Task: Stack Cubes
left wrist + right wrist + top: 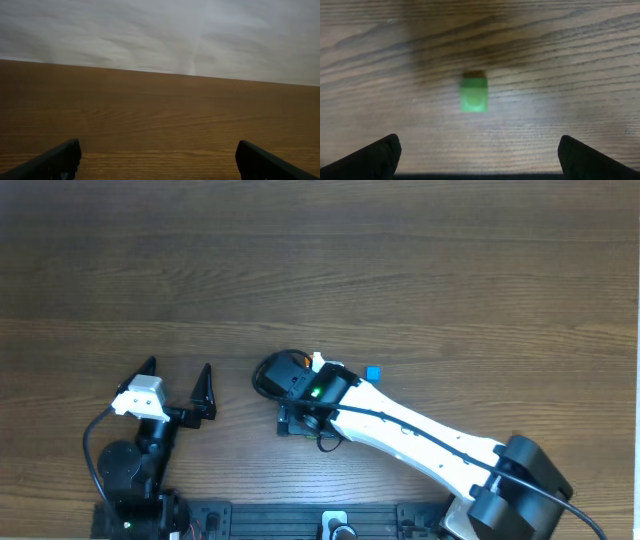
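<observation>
A small blue cube (373,373) sat on the wooden bench (400,260), near the middle of the top view. The right arm reached in from its base, and its wrist housing hung just beside the blue cube, on that cube's left in the top view.

The right end effector (479,145) had its fingers spread wide apart, holding nothing. A green cube (474,95) lay flat on the bench ahead of it, about centred between the two fingers and touching neither. How close the green cube lay to the blue cube could not be told, as the arm covered that spot from above.

The left end effector (178,375) was well apart from the blue cube, farther to its left, with its fingers also spread apart, nothing between them, and bare wood ahead of it.
</observation>
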Controlling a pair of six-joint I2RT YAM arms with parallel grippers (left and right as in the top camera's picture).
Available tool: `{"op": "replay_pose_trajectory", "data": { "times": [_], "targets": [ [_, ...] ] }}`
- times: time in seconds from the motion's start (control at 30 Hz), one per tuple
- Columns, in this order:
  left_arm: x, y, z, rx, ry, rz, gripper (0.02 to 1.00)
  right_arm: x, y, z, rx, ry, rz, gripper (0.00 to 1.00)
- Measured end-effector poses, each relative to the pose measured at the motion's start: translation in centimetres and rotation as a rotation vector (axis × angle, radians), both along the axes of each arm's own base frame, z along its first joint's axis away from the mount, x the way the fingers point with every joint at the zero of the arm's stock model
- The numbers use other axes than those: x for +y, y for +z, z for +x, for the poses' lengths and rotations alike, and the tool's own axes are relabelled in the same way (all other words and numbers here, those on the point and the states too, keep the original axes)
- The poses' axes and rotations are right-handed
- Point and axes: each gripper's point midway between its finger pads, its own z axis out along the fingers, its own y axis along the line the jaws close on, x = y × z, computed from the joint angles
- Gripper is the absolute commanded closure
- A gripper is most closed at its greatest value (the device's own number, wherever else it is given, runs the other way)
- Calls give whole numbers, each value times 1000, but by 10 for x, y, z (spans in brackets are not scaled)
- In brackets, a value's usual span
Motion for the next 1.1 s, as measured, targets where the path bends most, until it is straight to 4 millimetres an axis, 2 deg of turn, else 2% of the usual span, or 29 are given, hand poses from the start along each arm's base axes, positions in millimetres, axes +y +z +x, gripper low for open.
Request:
{"op": "replay_pose_trajectory", "data": {
  "times": [0.17, 0.37, 0.5, 0.83, 1.1],
  "targets": [
    [0, 0, 0, 0, 0, 0, 18, 7, -14, 4, -4, -6, -16, 7],
    [0, 0, 0, 0, 0, 0, 18, 17, -20, 1, -20, 26, -15, 7],
    [0, 0, 0, 0, 0, 0, 18, 17, -23, -1, -20, 33, -26, 9],
    [0, 0, 0, 0, 0, 0, 18, 12, -44, -4, 20, 30, -92, 7],
    [0, 0, 0, 0, 0, 0, 18, 14, -45, -3, 16, 21, -85, 9]
  ]
}}
